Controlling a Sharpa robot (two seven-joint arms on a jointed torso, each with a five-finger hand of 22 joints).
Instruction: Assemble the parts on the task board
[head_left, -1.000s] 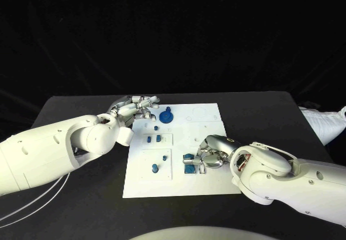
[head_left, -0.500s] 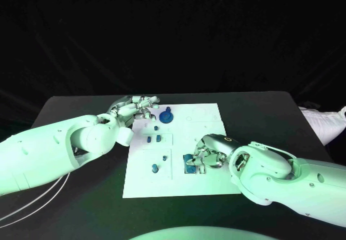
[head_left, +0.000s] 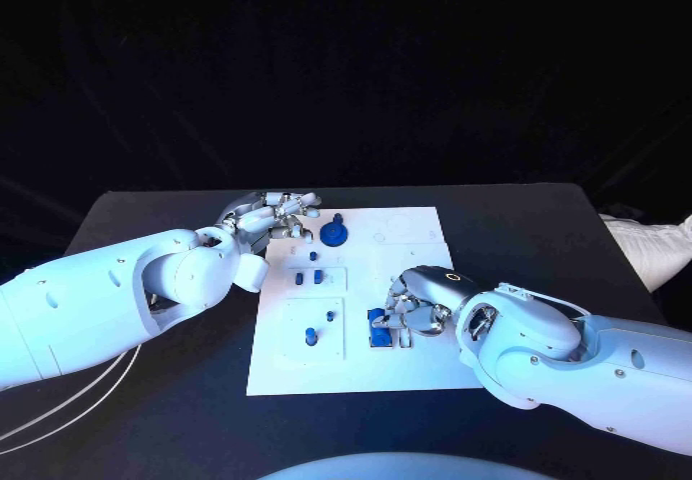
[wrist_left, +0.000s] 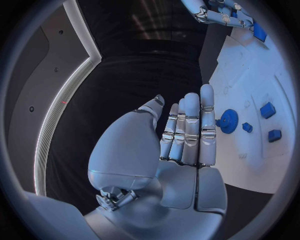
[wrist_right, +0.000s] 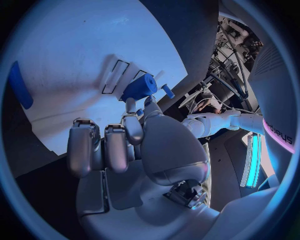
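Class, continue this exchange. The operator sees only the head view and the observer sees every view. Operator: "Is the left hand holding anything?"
Observer: No. The left hand is flat, its fingers straight and side by side, with nothing in them.
Operator: What's at the tips?
Observer: The blue gear, lying on the task board. I cannot tell whether they touch.
Operator: And the right hand?
Observer: The right hand is curled, with a blue cylinder at one fingertip. The grip is unclear.

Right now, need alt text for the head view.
White task board on a black table; right hand rests over blue parts at its near right, left hand lies open at its far left beside a blue gear.
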